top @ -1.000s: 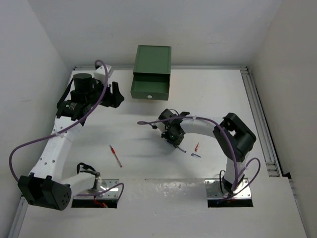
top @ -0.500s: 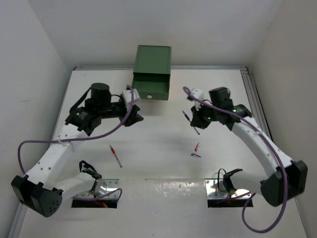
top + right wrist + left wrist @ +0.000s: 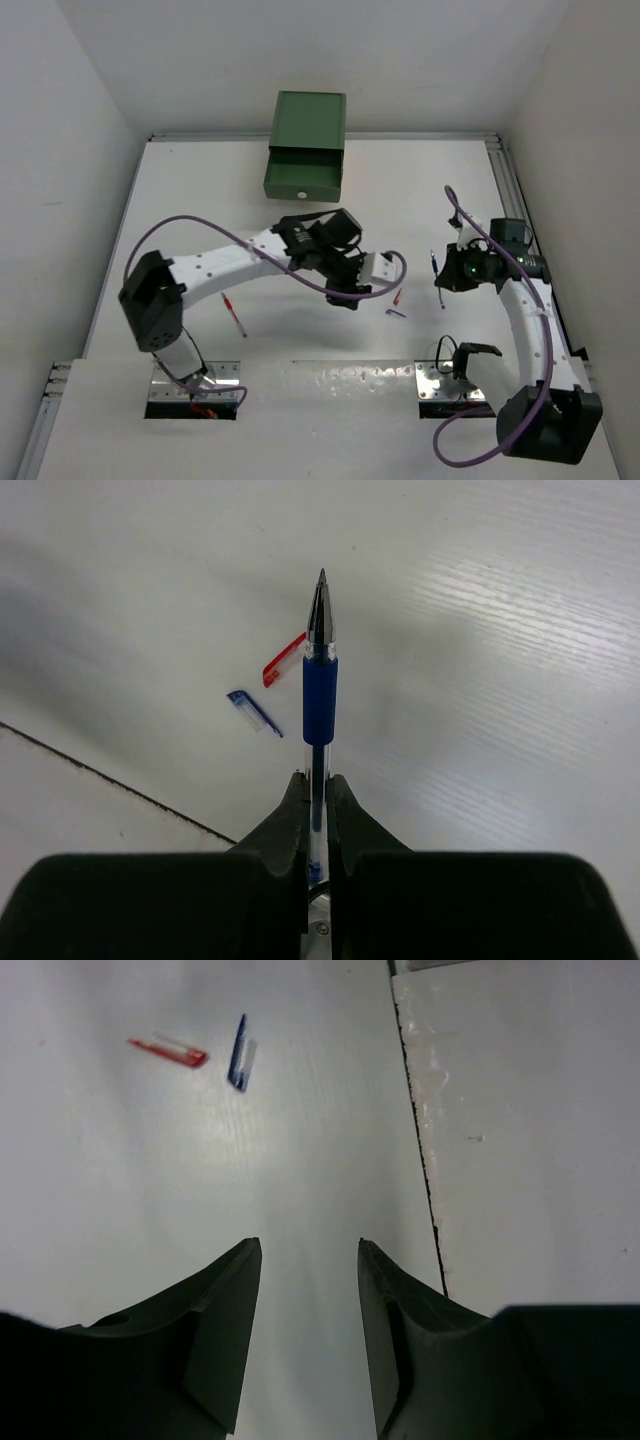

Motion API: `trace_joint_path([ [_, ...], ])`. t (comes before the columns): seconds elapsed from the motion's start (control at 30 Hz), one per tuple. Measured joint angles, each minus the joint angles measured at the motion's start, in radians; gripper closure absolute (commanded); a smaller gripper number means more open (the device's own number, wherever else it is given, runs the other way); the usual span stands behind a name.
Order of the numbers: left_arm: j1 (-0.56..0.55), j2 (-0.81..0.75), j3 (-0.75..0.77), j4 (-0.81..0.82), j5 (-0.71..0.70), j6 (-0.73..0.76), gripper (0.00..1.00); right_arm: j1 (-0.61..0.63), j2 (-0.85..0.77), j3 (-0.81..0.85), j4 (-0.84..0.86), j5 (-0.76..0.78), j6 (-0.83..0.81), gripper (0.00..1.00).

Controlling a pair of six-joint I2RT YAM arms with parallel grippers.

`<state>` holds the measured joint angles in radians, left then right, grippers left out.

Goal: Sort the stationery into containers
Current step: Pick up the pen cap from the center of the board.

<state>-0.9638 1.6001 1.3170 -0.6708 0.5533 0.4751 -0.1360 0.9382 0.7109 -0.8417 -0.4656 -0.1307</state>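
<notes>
Right wrist view: right tool (image 3: 318, 780) clenched on blue pen (image 3: 319, 680), barrel pointing ahead, tip clear of table (image 3: 500, 630). Red cap (image 3: 283, 660) and blue cap (image 3: 253, 711) lie close together left of barrel. Left wrist view: left tool (image 3: 310, 1245) parted, nothing between fingers (image 3: 210, 1340); both caps upper left of frame. Steer your left tool toward one cap, straddle its narrow width, lower almost to table, then close. Top view: red pen (image 3: 233, 314) lower left of centre; green drawer (image 3: 303, 180) top centre, looks pulled out. Carry blue pen there level, release over opening.

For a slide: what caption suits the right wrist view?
Right gripper clamps a blue-grip pen; a red cap and a blue cap lie beyond.
</notes>
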Motion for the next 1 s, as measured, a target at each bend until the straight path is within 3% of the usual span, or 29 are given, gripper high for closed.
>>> trace_joint_path([
  [0.33, -0.102, 0.231, 0.047, 0.134, 0.003, 0.045, 0.63, -0.150, -0.018, 0.000, -0.023, -0.073, -0.010, 1.00],
  [0.6, -0.117, 0.359, 0.116, 0.298, -0.012, 0.036, 0.67, -0.183, 0.017, 0.000, -0.035, -0.116, -0.021, 1.00],
  [1.0, -0.117, 0.481, 0.124, 0.373, -0.036, 0.017, 0.68, -0.205, 0.019, 0.000, -0.035, -0.139, -0.026, 1.00],
])
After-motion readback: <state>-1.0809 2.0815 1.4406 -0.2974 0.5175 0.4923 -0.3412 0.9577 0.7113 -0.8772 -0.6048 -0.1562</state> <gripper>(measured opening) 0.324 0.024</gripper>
